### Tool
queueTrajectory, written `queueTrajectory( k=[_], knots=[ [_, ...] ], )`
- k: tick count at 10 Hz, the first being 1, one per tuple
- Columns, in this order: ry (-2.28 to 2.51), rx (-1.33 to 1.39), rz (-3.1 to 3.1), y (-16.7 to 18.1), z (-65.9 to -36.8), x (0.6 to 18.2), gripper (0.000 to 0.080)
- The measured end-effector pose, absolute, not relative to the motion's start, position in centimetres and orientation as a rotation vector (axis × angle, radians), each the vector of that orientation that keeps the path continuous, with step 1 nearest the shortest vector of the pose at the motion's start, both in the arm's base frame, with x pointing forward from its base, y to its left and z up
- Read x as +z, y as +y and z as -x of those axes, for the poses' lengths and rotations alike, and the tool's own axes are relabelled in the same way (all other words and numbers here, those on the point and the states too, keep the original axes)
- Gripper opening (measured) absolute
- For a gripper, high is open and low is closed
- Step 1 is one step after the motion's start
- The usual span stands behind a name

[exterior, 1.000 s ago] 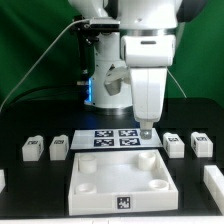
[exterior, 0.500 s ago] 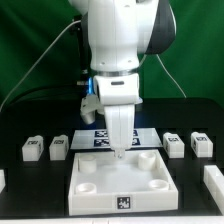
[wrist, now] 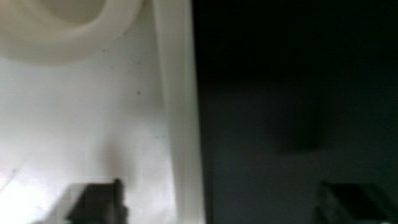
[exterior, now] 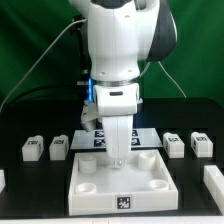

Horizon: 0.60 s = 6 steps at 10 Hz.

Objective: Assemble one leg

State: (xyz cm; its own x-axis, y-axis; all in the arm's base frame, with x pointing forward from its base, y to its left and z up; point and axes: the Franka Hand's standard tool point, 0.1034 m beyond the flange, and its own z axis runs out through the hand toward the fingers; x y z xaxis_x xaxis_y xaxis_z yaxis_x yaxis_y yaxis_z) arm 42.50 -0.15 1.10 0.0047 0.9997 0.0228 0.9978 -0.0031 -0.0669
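Four small white legs with tags lie on the black table in the exterior view: two on its left (exterior: 31, 148) (exterior: 59, 147) and two on its right (exterior: 174, 145) (exterior: 200, 143). My gripper (exterior: 118, 160) hangs low over the back edge of the large white panel (exterior: 150, 185), away from every leg. In the wrist view the gripper (wrist: 219, 205) is open and empty. One fingertip (wrist: 93, 203) is over the panel (wrist: 89, 120) and the other is over the dark table. A round hole (wrist: 63, 25) of the panel shows.
The marker board (exterior: 142, 139) lies behind the panel, partly hidden by the arm. More white parts sit at the exterior view's left edge (exterior: 2, 180) and right edge (exterior: 214, 182). The robot base stands at the back.
The arm has swung from over the marker board's right end toward the exterior view's left, and has come down over the panel's back edge. The legs have not moved.
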Motion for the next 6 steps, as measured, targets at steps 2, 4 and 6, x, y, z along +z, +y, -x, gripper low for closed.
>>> queueTrajectory(
  k=[2, 4, 6],
  knots=[
    [-2.172, 0.048, 2.181, -0.17, -42.5, 1.09, 0.0214],
    [-2.175, 0.041, 2.185, -0.18, -42.66, 1.18, 0.006],
    [-2.175, 0.038, 2.186, -0.19, -42.7, 1.19, 0.006]
  ],
)
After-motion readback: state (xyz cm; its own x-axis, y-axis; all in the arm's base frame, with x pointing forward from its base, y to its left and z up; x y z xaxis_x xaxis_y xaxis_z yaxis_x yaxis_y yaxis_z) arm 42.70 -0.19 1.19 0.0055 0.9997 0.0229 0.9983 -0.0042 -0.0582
